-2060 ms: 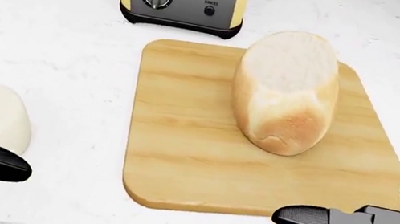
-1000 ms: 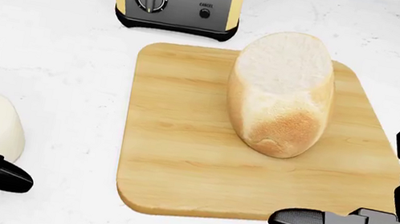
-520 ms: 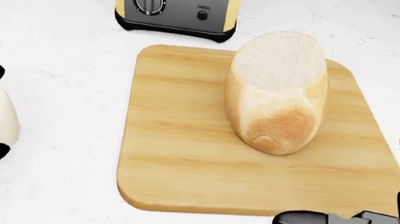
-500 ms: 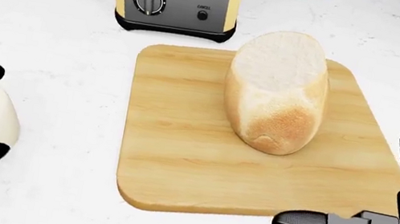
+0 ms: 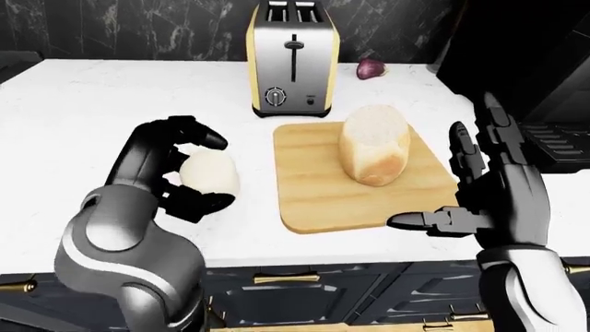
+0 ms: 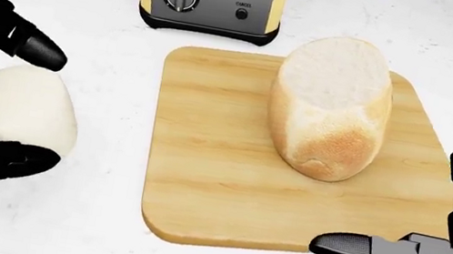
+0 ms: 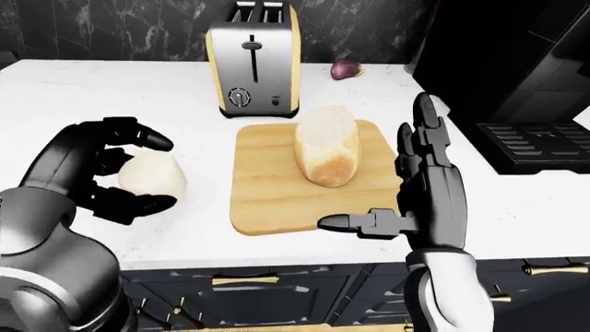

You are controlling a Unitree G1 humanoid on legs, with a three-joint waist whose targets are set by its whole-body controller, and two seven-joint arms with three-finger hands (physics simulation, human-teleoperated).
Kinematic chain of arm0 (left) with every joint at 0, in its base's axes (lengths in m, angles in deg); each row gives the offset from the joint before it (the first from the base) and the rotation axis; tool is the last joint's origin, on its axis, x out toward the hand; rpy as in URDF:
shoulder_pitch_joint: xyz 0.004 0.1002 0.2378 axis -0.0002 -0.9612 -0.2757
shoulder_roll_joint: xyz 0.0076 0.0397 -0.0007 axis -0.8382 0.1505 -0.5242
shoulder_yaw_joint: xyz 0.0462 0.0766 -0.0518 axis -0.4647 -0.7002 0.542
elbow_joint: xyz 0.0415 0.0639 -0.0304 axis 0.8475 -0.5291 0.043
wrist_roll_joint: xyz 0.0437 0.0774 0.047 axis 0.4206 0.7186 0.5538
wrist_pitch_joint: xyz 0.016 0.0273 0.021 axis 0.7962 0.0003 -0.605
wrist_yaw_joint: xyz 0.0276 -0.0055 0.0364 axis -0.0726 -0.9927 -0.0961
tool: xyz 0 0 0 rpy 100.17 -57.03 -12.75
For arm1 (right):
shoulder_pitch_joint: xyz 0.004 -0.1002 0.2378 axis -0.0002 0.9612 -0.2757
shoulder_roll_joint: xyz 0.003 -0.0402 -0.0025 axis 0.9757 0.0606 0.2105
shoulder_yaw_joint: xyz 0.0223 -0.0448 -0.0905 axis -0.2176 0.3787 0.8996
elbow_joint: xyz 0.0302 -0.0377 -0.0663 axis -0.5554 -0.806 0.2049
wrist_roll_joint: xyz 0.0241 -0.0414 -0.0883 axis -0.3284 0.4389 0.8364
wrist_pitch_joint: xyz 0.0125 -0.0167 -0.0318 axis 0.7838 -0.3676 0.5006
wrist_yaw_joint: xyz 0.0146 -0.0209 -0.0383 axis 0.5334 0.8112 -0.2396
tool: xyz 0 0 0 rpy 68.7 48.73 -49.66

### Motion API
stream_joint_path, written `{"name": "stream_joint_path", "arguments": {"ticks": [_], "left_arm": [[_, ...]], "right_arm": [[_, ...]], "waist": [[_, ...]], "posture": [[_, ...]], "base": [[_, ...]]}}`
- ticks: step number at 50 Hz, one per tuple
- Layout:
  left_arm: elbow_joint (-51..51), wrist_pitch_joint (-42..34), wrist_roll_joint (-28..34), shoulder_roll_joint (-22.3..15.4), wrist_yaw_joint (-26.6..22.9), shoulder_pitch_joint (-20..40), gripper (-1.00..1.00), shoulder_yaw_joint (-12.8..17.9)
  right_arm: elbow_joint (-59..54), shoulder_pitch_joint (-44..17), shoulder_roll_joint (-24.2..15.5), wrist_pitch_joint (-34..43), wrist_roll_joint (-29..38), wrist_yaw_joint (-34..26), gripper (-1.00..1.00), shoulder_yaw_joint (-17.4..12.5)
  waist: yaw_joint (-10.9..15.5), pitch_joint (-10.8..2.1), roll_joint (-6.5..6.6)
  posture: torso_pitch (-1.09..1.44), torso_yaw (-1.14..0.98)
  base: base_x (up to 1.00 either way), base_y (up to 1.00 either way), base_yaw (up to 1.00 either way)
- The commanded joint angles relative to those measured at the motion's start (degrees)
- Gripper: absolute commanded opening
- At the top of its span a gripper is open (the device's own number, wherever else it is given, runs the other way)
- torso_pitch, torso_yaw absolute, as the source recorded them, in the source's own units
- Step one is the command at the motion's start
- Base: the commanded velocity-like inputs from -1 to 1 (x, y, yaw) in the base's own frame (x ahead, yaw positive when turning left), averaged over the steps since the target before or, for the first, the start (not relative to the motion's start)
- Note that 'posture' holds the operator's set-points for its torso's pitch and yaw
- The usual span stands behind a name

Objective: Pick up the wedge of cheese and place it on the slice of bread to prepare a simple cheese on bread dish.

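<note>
One white counter [image 5: 111, 97] carries the wooden board [image 6: 210, 166]; on it the bread [image 6: 333, 107] runs lengthwise from 12 to 6 o'clock, cut face toward 12. Only the eye views show the toaster's [image 5: 293, 59] slots. At 9 o'clock of the board, the cheese [image 6: 24, 107], rounded end toward 12, sits clasped inside the left hand [image 7: 106, 176]. Right hand [image 7: 429, 190] splayed, grasping nothing.

Bright, even, sharp simulator renders; soft faint shadows on the white counter [image 5: 111, 97], no glare.
</note>
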Motion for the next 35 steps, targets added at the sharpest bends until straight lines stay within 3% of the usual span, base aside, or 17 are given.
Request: {"name": "stream_joint_path", "arguments": {"ticks": [1,9,18,24,27,29,35], "left_arm": [[1.19,1.91,5.29,0.89,-3.57,3.39,-0.45,-0.33],[-1.75,6.22,17.48,6.95,-13.13,14.74,-0.51,-1.89],[-6.22,8.34,23.5,13.4,-16.66,23.31,-0.53,-3.7],[-14.44,7.12,22.02,16.67,-13.39,29.4,-0.55,-4.83],[-19.7,4.39,18.07,17.33,-8.62,34.25,-0.55,-4.53],[-22.14,4.49,17.03,18.27,-7.18,34.24,-0.54,-6.45],[-29.62,2.43,11.46,19.36,-1.86,40.16,-0.59,-6.58]], "right_arm": [[1.98,-0.68,-0.31,-2.0,-0.39,0.0,1.0,-0.49],[1.72,0.12,-0.32,-2.89,-1.44,-0.25,1.0,-1.26],[1.66,0.37,-0.59,-3.0,-2.28,-0.09,1.0,-2.28],[2.05,0.3,-0.83,-2.56,-3.7,-0.31,1.0,-3.82],[1.97,0.53,-0.9,-2.88,-4.0,-0.26,1.0,-4.01],[1.43,0.89,-0.81,-3.61,-4.4,-0.45,1.0,-4.62],[1.66,1.37,-0.88,-3.91,-4.61,-0.2,1.0,-4.62]], "waist": [[-0.04,-1.06,0.02],[0.08,-0.58,-0.69],[0.23,-0.17,-1.46],[0.37,0.0,-2.0],[0.36,-0.02,-2.21],[0.35,0.03,-2.3],[0.39,0.01,-2.59]], "posture": [[0.0,0.0],[0.0,0.0],[0.0,0.0],[0.0,0.0],[0.0,0.0],[0.0,0.0],[0.0,0.0]], "base": [[0.0,0.0,0.0],[0.0,0.0,0.0],[0.0,0.0,0.0],[0.0,0.0,0.0],[0.0,0.0,0.0],[0.0,0.0,0.0],[0.0,0.0,0.0]]}}
